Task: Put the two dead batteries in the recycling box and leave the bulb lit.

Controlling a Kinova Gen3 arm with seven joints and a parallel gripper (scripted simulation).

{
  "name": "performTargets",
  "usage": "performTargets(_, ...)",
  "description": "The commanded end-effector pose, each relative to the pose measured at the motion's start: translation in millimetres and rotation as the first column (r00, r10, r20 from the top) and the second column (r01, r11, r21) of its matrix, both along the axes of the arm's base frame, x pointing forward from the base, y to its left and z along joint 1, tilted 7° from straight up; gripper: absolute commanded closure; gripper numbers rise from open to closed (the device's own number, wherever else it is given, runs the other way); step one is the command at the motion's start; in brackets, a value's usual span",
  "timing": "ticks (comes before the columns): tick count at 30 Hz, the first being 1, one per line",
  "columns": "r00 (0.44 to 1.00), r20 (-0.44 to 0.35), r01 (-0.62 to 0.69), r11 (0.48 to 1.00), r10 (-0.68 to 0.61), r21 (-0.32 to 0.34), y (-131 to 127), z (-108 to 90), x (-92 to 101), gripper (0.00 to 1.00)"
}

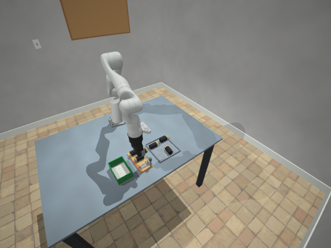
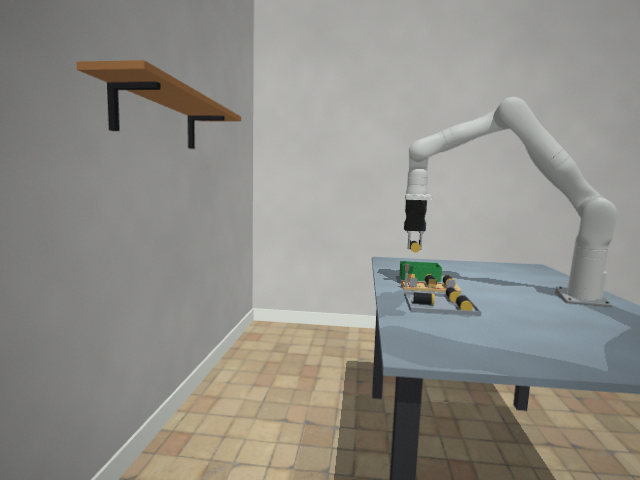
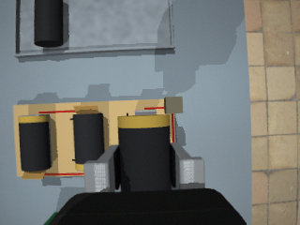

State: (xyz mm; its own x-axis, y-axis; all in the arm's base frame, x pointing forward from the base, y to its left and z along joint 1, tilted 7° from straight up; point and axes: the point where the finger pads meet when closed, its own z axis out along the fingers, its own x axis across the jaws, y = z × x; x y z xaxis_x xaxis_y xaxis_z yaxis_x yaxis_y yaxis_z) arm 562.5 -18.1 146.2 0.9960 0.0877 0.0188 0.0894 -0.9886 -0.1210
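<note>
My gripper (image 1: 142, 153) (image 2: 415, 242) (image 3: 144, 158) is shut on a black battery with a yellow end (image 2: 415, 247) (image 3: 143, 141), held level high above the wooden holder (image 1: 145, 169) (image 3: 64, 141). Two batteries lie in the holder, one outer (image 1: 132, 153) (image 3: 34, 146) and one middle (image 1: 139, 158) (image 3: 89, 136), with yellow ends facing opposite ways. The held battery hides much of the holder's third bay. A small grey-brown block (image 1: 150, 159) (image 3: 173, 105) stands at the holder's corner; no glow shows. The green recycling box (image 1: 127, 177) (image 2: 421, 272) stands upright, no battery visible inside.
The grey tray (image 1: 170, 156) (image 2: 444, 311) (image 3: 94, 52) holds three batteries (image 1: 163, 138) (image 1: 153, 145) (image 1: 168, 150), beside the holder on the side away from the box. The table edge (image 3: 248, 117) is near the holder's block end. A wall shelf (image 2: 155, 82) is far from the arm.
</note>
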Motion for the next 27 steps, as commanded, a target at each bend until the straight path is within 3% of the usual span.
performTargets(1, 1.0, 0.003, 0.001, 1.0, -0.001, 0.0, 0, 1.2, 0.6, 0.43)
performTargets(13, 1.0, 0.003, 0.001, 1.0, -0.001, 0.0, 0, -3.6, 0.6, 0.43)
performTargets(23, 1.0, 0.003, 0.001, 1.0, -0.001, 0.0, 8, -66.0, 1.3, 0.43)
performTargets(27, 1.0, 0.003, 0.001, 1.0, -0.001, 0.0, 9, -73.0, 1.3, 0.43)
